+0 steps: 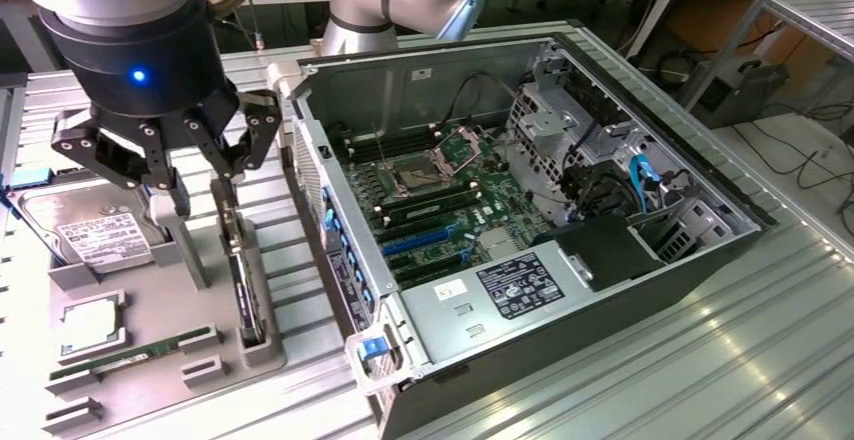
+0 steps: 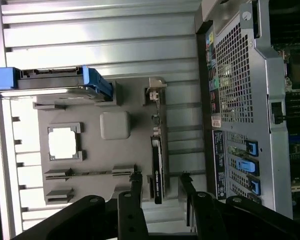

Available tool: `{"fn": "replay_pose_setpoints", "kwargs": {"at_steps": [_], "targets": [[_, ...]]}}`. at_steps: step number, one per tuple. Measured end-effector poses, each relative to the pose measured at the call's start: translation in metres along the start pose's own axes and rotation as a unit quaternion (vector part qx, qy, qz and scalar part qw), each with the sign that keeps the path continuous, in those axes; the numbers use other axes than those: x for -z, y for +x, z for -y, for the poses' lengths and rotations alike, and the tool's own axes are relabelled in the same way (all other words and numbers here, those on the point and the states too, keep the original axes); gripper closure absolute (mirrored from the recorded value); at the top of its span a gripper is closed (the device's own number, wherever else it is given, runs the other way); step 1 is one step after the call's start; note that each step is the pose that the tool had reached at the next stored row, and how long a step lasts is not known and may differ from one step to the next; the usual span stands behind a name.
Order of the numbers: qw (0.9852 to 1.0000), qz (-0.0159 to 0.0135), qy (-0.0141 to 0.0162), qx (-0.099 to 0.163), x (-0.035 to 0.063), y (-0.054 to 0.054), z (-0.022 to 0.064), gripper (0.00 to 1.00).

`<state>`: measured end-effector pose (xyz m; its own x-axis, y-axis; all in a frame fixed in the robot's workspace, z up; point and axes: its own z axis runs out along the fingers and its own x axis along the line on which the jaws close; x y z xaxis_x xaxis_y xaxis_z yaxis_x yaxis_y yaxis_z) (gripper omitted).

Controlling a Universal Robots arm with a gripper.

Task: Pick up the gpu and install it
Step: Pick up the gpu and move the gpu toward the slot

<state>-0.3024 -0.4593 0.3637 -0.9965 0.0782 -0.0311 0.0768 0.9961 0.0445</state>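
- Holds nothing in the gripper point(image 1: 194, 198), fingers spread apart
- Hovers above the gpu point(image 2: 157, 170), fingers lined up either side of its thin top edge, not touching
- Finds the gpu upright on edge in the grey tray point(image 1: 134, 290), long axis parallel to the computer case point(image 1: 320, 160) wall just beside

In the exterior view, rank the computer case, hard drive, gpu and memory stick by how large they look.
1. computer case
2. hard drive
3. gpu, standing on edge, showing just a long thin strip
4. memory stick, a similar thin strip, so the last two are unsure
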Motion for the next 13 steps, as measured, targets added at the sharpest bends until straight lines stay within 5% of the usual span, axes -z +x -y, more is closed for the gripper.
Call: {"fn": "replay_pose_setpoints", "kwargs": {"at_steps": [13], "targets": [[1.0000, 0.0000, 0.0000, 0.000, -0.0293, -0.005, 0.0053, 0.58]]}}
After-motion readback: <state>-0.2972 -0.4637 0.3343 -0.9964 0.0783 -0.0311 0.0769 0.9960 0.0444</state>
